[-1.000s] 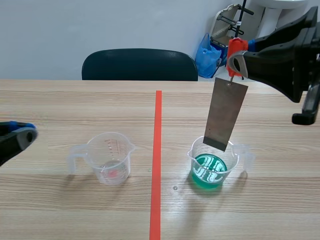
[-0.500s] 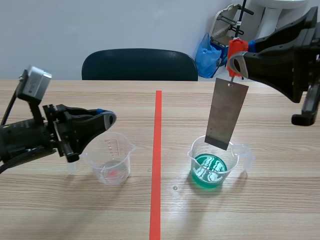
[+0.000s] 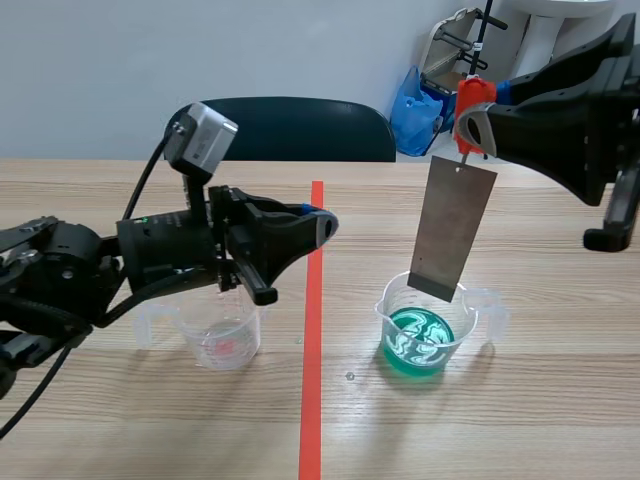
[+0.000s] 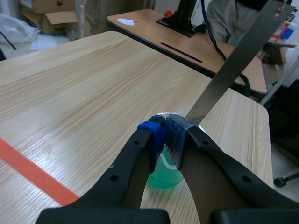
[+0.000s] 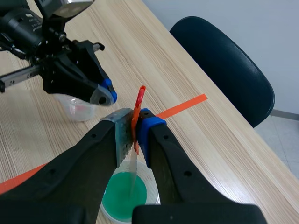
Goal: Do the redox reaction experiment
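Nearest on the desk, two beakers stand either side of the tape line. The clear beaker is on the left and the green beaker, which holds green liquid, is on the right. The left gripper has its fingers closed together on nothing. It hovers above the clear beaker with its tip over the tape line, pointing toward the plate. The right gripper, raised, pinches a red clip. The metal plate hangs tilted from the clip, its lower edge at the green beaker's rim. Beyond the desk are a chair and a blue bag.
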Robot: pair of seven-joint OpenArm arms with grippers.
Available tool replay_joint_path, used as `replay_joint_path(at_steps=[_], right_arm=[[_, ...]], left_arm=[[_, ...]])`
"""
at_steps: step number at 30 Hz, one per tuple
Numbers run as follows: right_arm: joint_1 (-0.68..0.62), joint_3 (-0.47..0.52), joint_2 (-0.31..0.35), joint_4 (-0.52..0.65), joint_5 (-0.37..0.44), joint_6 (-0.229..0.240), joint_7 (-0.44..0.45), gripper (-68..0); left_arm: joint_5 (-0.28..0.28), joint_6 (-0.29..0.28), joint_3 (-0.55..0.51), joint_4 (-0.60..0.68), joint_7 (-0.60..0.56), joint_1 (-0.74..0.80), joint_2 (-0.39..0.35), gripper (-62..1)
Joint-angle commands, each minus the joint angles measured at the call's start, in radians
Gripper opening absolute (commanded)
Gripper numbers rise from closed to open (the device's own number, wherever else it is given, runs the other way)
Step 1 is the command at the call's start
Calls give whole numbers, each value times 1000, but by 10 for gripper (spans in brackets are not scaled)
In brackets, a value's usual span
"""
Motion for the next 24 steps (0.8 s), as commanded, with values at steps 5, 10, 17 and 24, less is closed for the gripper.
replay_joint_path(at_steps=[5,10,17,24], right_arm=[[10,18,5,4,6,-3,19,-669],[10,18,5,4,6,-3,19,-669],[10,18,5,4,6,-3,19,-669],[10,18,5,4,6,-3,19,-669]], left_arm=[[64,-2,28,21,-10,-5,56,-573],[65,-2,31,21,-10,-5,72,-573],[84,-2,31,21,-10,-5,71,-573],[84,-2,31,21,-10,-5,71,-573]])
